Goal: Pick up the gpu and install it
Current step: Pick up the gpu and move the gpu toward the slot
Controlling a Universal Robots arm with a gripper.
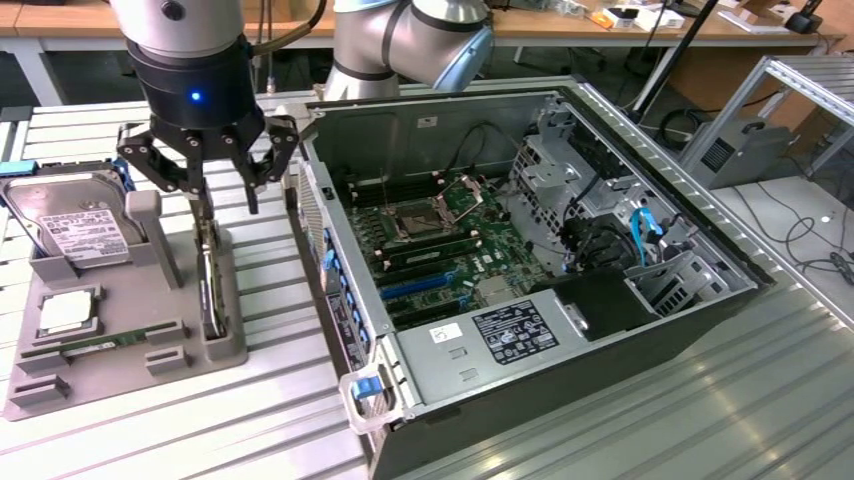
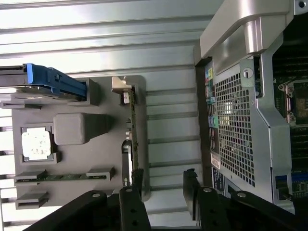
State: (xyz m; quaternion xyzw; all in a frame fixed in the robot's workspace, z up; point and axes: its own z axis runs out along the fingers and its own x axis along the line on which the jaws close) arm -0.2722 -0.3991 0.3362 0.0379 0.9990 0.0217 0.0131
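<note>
The gpu point(image 1: 210, 290) stands on edge in a slot of the grey holder tray point(image 1: 227, 350), showing as a thin green board with a silver bracket point(image 2: 126, 161). My gripper point(image 1: 224, 195) hangs just above its far end, open, with nothing between the fingers. In the wrist view the gripper point(image 2: 163, 175) sits a little off the gpu point(image 2: 132, 125). One fingertip point(image 2: 137, 174) is over the board's edge, and the other is over bare tray and table. The open computer case point(image 1: 727, 270) lies to the exterior view's right, its motherboard with blue card slots point(image 1: 414, 285) exposed.
The tray also holds a silver hard drive point(image 1: 74, 225) with blue rails point(image 2: 53, 82), a processor chip point(image 1: 64, 312) and a memory stick point(image 1: 107, 343). The case's perforated rear wall point(image 2: 236, 125) stands close beside the tray. Ribbed metal table point(image 1: 240, 420) surrounds them.
</note>
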